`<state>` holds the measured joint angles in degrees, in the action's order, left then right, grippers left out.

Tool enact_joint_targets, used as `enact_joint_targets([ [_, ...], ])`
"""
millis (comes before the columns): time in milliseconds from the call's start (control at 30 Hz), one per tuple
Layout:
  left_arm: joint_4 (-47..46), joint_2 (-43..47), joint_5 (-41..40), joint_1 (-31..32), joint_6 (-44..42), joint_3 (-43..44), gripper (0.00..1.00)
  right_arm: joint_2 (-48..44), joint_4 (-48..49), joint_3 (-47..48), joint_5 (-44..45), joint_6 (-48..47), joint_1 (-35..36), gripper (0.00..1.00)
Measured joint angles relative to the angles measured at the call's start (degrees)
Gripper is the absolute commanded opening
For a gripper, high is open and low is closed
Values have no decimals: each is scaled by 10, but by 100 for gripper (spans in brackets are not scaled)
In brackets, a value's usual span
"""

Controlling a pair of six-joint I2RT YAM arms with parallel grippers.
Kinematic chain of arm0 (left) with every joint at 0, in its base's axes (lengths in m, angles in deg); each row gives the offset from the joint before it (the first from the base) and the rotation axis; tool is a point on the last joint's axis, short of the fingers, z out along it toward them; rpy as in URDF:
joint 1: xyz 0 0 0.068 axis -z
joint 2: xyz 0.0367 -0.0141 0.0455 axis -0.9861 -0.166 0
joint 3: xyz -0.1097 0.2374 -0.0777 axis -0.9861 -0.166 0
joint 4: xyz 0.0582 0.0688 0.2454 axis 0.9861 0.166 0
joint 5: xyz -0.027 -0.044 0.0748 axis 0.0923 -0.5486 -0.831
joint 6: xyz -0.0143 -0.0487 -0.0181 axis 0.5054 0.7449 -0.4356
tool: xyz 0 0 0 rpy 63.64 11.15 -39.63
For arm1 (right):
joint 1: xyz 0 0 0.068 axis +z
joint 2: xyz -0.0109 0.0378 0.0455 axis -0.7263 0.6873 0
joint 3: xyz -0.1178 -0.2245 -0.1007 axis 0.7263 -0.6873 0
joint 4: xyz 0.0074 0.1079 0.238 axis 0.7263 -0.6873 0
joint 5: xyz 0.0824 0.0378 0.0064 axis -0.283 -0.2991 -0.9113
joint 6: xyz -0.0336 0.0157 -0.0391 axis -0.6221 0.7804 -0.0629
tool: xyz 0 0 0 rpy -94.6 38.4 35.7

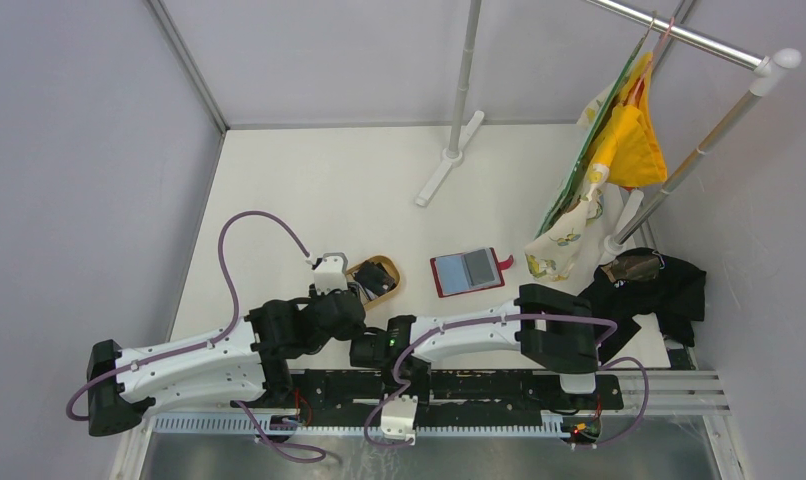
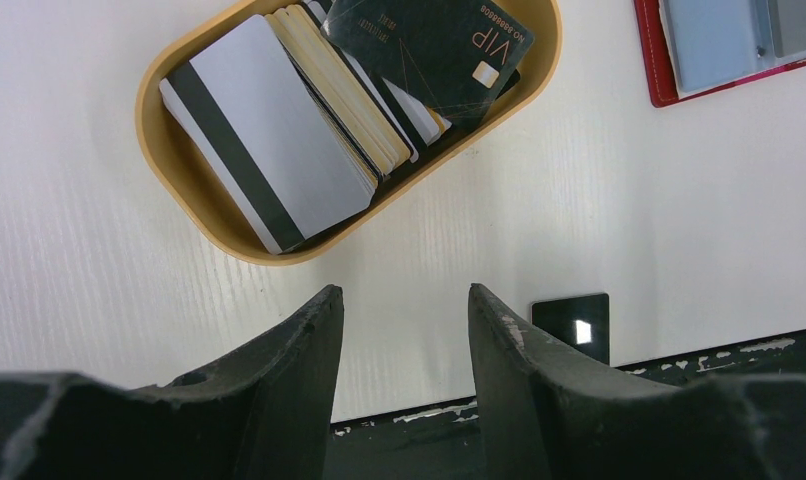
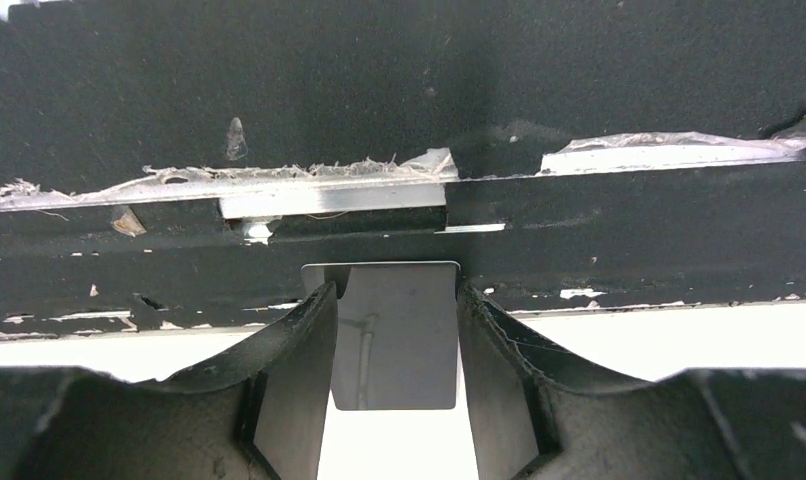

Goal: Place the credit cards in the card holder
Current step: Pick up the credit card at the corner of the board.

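An oval tan tray (image 2: 179,190) holds several credit cards (image 2: 279,140), pale grey with black stripes and black VIP ones. It also shows in the top view (image 1: 387,266). The red card holder (image 1: 467,271) lies open, its grey-blue pockets up, right of the tray; its corner shows in the left wrist view (image 2: 654,60). One black card (image 2: 571,325) lies alone at the table's front edge. My left gripper (image 2: 404,290) is open and empty, just in front of the tray. My right gripper (image 3: 397,290) is open, its fingers on either side of that single card (image 3: 399,350), just above it.
A black rail (image 3: 399,120) runs along the table's front edge, right beside the single card. A white stand (image 1: 449,155) stands at the back. Hanging cloths (image 1: 619,150) and a black garment (image 1: 659,290) are at the right.
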<state>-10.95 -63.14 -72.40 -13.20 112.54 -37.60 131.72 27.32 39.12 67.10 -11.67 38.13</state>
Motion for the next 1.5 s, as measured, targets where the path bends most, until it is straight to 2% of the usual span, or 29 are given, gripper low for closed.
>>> enact_joint_targets([
  [100,0,0,0,0,0,0,56,-2,1,-2,-5,0,0,54],
  [400,-1,-2,0,0,0,0,56,-9,3,-16,-7,2,-1,68],
  [1133,-11,-11,10,0,0,0,56,-27,21,-41,-9,1,-1,69],
  [1500,-35,-9,24,0,-1,-6,54,-47,39,-56,-12,42,-1,72],
])
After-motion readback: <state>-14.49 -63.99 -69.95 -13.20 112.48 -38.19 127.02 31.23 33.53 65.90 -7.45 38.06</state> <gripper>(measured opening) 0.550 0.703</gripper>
